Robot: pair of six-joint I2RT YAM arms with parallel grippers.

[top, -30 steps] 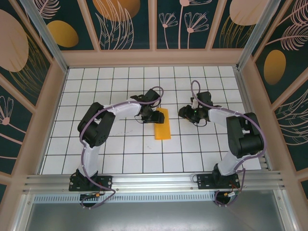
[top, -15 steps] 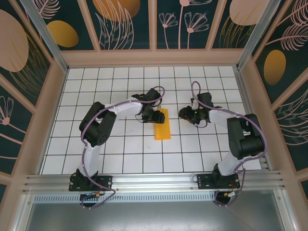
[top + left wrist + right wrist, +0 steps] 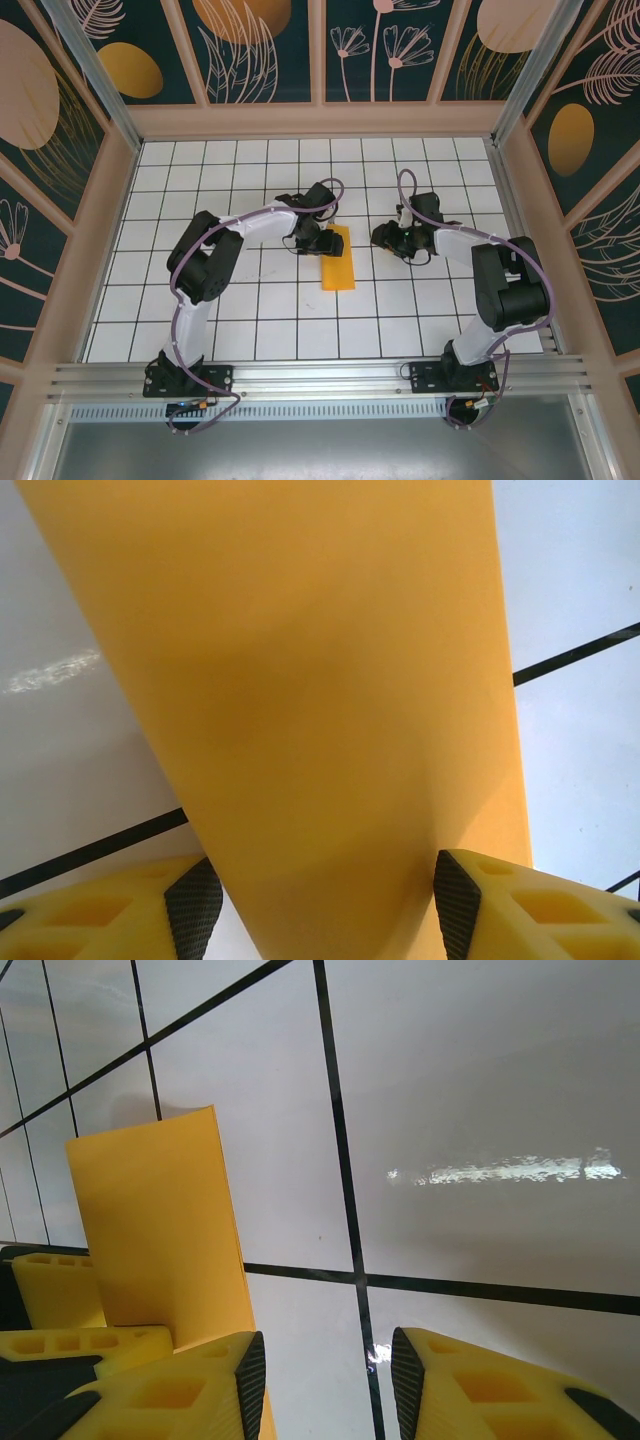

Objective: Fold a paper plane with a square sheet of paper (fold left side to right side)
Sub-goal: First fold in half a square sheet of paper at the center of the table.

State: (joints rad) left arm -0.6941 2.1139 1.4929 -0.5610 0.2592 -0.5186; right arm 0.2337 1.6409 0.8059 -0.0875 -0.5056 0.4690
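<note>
Pinching across its width, the left gripper [image 3: 322,905] has barely shifted on the square sheet of paper [image 3: 310,680], a narrow strip lying unmoved on the tiled table [image 3: 250,300], while the right gripper [image 3: 325,1380] waits spread and empty beside it, so the fold looks done.

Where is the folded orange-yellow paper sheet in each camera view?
Top external: the folded orange-yellow paper sheet lies as a narrow rectangle near the middle of the table, between the two arms.
Left wrist: it fills the centre from top to bottom, running down between the fingers of the left gripper.
Right wrist: it is a tall strip at the left.
Shared landmark: the black grid lines of the white table.
</note>
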